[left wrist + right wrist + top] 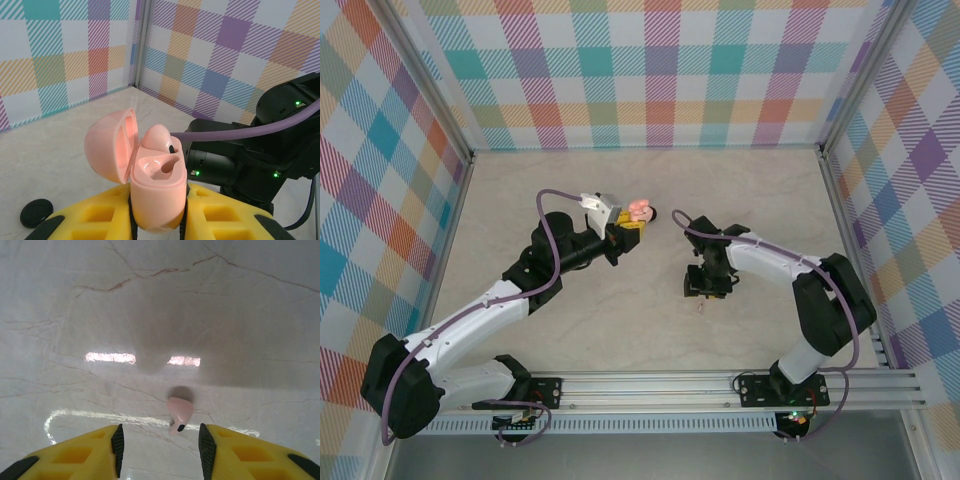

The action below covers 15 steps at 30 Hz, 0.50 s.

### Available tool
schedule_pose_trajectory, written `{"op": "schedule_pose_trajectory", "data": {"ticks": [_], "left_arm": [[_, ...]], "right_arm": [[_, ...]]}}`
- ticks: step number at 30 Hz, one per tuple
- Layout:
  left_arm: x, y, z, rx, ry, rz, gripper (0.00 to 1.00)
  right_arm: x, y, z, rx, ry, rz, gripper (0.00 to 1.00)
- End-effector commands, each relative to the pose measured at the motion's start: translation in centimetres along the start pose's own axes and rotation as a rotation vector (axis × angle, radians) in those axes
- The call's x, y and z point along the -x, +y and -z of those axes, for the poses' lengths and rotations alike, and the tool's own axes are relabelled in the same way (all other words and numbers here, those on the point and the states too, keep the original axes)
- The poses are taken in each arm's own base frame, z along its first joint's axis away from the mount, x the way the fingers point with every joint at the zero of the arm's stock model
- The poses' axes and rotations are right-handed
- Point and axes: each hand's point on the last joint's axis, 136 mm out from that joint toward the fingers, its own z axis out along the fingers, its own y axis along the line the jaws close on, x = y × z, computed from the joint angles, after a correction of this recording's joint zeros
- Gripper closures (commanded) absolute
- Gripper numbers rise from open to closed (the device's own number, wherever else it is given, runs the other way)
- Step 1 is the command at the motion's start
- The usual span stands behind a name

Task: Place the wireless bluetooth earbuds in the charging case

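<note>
- The left gripper [158, 216] is clamped on a pink charging case [157, 192]. Its blocky yellow plastic fingers [102, 217] press the case's lower body from both sides.
- The case is smooth, glossy and rounded. Its domed lid [107, 145] is swung open on a hinge to the left.
- One pink earbud [159, 137] sits in the case's far socket. The near socket beside it is an empty, shiny hollow.
- The right gripper [160, 442] hangs low over the table [150, 300] with its jaws apart, holding nothing. Black ribbed pads [118, 447] line its yellow fingers.
- A second pink earbud [179, 414] lies loose on the table between those fingers, touching neither. It has a dark tip at the end of its stem.
- The table is pale and marble-veined, polished enough to throw back bright glare.
- A black rounded object [36, 212] lies on the table below the left gripper, partly cut off by a finger and too dim to identify.
</note>
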Motion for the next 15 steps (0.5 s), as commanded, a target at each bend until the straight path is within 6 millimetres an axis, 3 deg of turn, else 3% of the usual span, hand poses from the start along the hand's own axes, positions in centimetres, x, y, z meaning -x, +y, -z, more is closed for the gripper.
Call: {"op": "schedule_pose_trajectory", "data": {"ticks": [1,15], "left_arm": [[2.2,-1.0,0.1,-0.025,-0.055,-0.006,0.75],[2.0,-1.0,-0.1,-0.028,-0.052,-0.004,0.75]], "right_arm": [[0.5,-0.3,-0.5,-0.023,-0.013,-0.126,0.53],[0.0,-0.9,-2.2,-0.071,0.043,-0.197,0.59]]}}
